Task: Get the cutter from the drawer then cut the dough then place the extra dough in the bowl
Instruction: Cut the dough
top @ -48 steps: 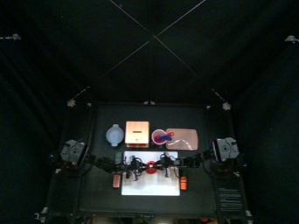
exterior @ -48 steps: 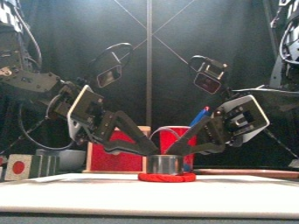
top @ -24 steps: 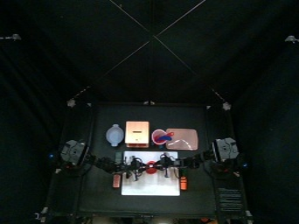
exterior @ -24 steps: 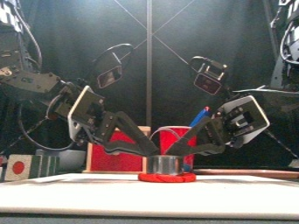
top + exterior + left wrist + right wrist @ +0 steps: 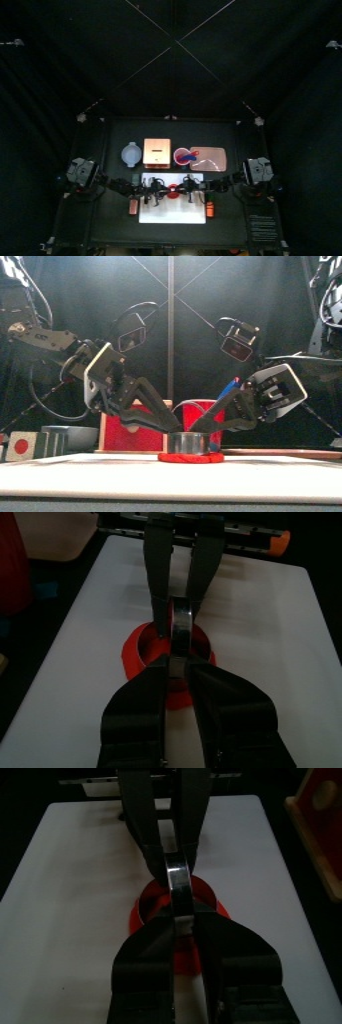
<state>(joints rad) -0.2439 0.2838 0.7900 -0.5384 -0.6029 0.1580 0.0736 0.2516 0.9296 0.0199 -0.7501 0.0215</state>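
Red dough (image 5: 191, 458) lies flat on the white cutting board (image 5: 80, 481) near the front of the black surface (image 5: 100, 135), and the round metal cutter (image 5: 191, 444) stands right in the middle of it, so the dough shows as a rim all round its base. Both arms meet over that spot. The left gripper (image 5: 183, 632) slopes down from its side with its fingers pinched together on the cutter, and the right gripper (image 5: 175, 898) mirrors it from the other side, fingers likewise clamped on the cutter. Behind the board sit the blue-grey bowl (image 5: 130, 153), then the pale wooden box (image 5: 158, 151) with its red drawer front, then the pink tray (image 5: 217, 160). A red cup (image 5: 203, 416) with a blue toy knife (image 5: 230, 389) poking out of it stands just beside the tray. Black curtains (image 5: 94, 60) close in the back and sides.
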